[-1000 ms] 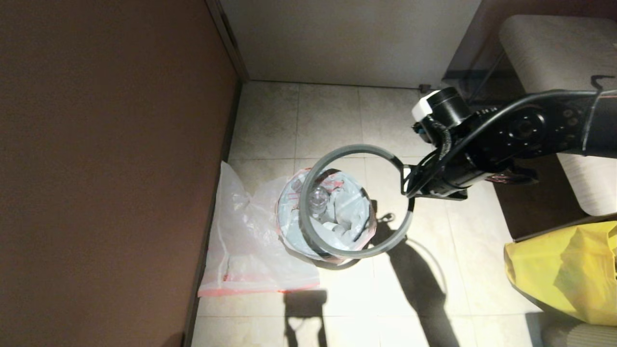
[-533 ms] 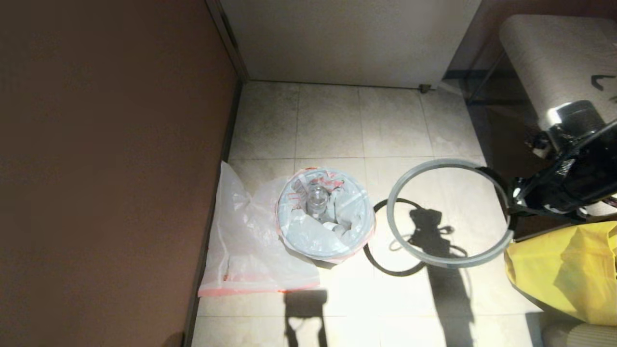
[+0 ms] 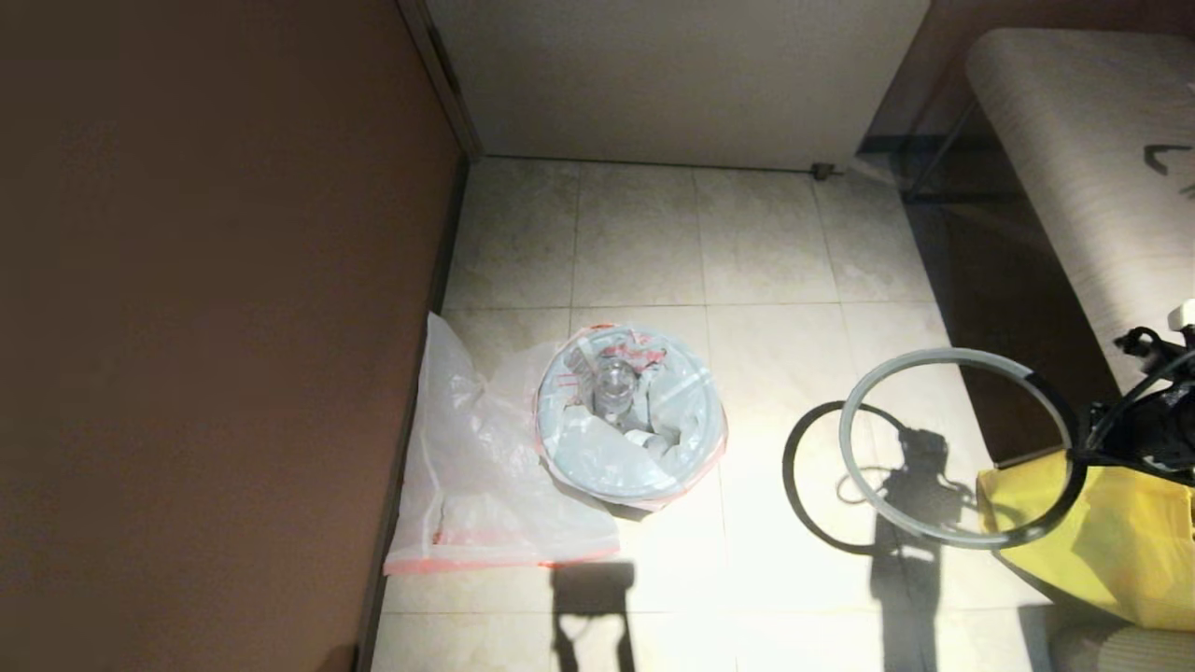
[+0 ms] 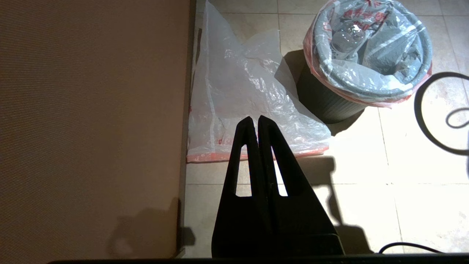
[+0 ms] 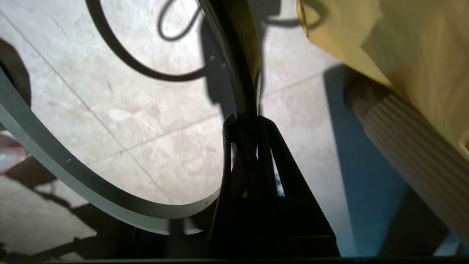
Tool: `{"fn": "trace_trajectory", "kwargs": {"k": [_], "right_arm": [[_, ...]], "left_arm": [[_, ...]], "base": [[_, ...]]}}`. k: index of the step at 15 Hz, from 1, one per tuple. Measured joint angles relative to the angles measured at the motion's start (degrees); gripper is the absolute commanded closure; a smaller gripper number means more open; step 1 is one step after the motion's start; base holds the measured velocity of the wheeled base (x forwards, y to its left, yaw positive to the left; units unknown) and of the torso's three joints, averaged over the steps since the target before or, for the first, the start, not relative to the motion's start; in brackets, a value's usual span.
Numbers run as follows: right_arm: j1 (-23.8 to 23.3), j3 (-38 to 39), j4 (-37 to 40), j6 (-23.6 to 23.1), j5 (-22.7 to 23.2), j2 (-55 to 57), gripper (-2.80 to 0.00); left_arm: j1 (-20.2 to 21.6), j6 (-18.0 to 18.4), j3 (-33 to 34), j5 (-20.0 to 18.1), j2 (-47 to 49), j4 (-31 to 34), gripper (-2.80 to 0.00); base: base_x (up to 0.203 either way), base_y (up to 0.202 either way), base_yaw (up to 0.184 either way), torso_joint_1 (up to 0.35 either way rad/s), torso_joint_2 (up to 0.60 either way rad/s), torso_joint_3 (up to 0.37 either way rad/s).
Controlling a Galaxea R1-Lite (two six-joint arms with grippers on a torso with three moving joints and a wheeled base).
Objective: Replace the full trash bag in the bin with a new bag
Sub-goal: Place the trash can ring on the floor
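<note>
The bin (image 3: 644, 509) stands on the tiled floor near the brown wall, and its black side (image 4: 329, 108) shows in the left wrist view. The full trash bag (image 3: 635, 448) (image 4: 366, 58) lines it, red-pink band folded over the mouth, a clear bottle inside. The new bag (image 3: 485, 485) (image 4: 249, 88) lies flat between bin and wall. My right gripper (image 3: 1083, 455) (image 5: 244, 121) is shut on the grey hoop (image 3: 943, 355) (image 5: 66, 163), held in the air off the bin, far right. My left gripper (image 4: 255, 119) is shut and empty above the new bag's red edge.
A big yellow bag (image 3: 1120, 541) (image 5: 403, 44) sits at the right, partly under the hoop. A beige ribbed seat (image 3: 1074, 159) stands at the back right, with a dark rug below it. The brown wall (image 3: 215, 327) bounds the left. Bare tiles lie between bin and hoop.
My right arm has swung right with the hoop, from directly over the bin to beside the yellow bag. The bin's mouth and full bag now show uncovered.
</note>
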State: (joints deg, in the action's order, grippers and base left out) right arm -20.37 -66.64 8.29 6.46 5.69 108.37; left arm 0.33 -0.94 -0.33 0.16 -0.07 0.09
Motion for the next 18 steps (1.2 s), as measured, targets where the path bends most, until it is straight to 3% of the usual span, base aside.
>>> {"fn": "trace_trajectory", "kwargs": {"k": [3,10,16,17,18], "right_arm": [[2.08,-3.97,-5.56,-2.69,-0.4,8.56,0.0],[6.51,-20.03,-6.72,-17.87,-1.64,29.92,0.0],[9.9,-23.92,-10.15,-19.13,-1.78,39.46,0.0],[10.01,-24.09,-11.51,-19.32,-1.78,40.41,-2.8],[9.93,-24.09,-12.54,-19.38,-1.76,41.15,-2.8]], "left_arm": [[0.0,0.01,0.0,-0.02,0.0,-0.02,0.0],[-0.02,0.01,0.0,-0.01,0.0,-0.02,0.0],[0.0,0.0,0.0,-0.01,0.0,0.0,0.0],[0.0,0.0,0.0,0.0,0.0,0.0,0.0],[0.0,0.0,0.0,0.0,0.0,0.0,0.0]], "base": [[0.0,0.0,0.0,0.0,0.0,0.0],[0.0,0.0,0.0,0.0,0.0,0.0],[0.0,0.0,0.0,0.0,0.0,0.0],[0.0,0.0,0.0,0.0,0.0,0.0],[0.0,0.0,0.0,0.0,0.0,0.0]]}}
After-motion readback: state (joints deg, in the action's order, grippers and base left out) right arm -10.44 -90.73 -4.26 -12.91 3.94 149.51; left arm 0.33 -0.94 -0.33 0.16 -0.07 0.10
